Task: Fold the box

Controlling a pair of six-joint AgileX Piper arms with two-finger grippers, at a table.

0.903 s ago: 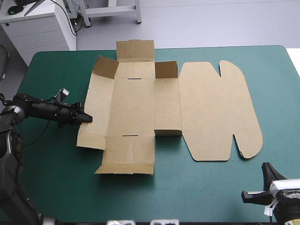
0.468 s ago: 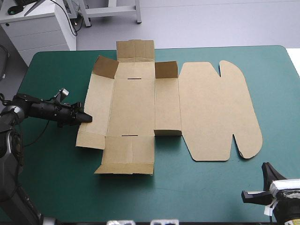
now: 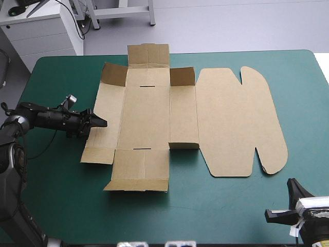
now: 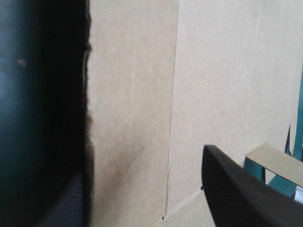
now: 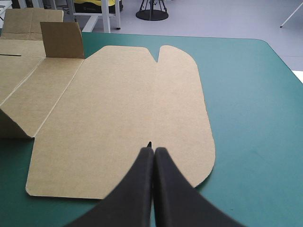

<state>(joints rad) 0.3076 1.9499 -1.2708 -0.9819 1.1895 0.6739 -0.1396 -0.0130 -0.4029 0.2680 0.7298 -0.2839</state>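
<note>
The left tool (image 3: pixel 98 121) stands open at the box's left edge. Its black fingers (image 4: pixel 236 194) are spread wide, one over the brown board and the other dim beside the board's edge, over the teal-green cover. Whether either finger touches the board cannot be told.

The box (image 3: pixel 169 118) lies unfolded near the middle of the worktop (image 3: pixel 61 206), and the left arm reaches in low from the worktop's left side. The left panel (image 3: pixel 108 118) under the tool lies about flat. Two small corner flaps (image 3: pixel 115 73) at the far side stand tilted up, and a far flap (image 3: pixel 148 54) reaches toward the worktop's far edge. The near flap (image 3: pixel 139 172) lies toward the robot, its outer strip slightly raised.

The right tool (image 5: pixel 152 150) is closed, its fingers meeting in one pointed arch. It sits raised by the worktop's near right corner and points at the lid (image 3: pixel 241 123), apart from it. The lid is the box's broad right-hand sheet with rounded corners; it lies flat on the cover, a small notch (image 5: pixel 149 143) cut in its near edge.
</note>
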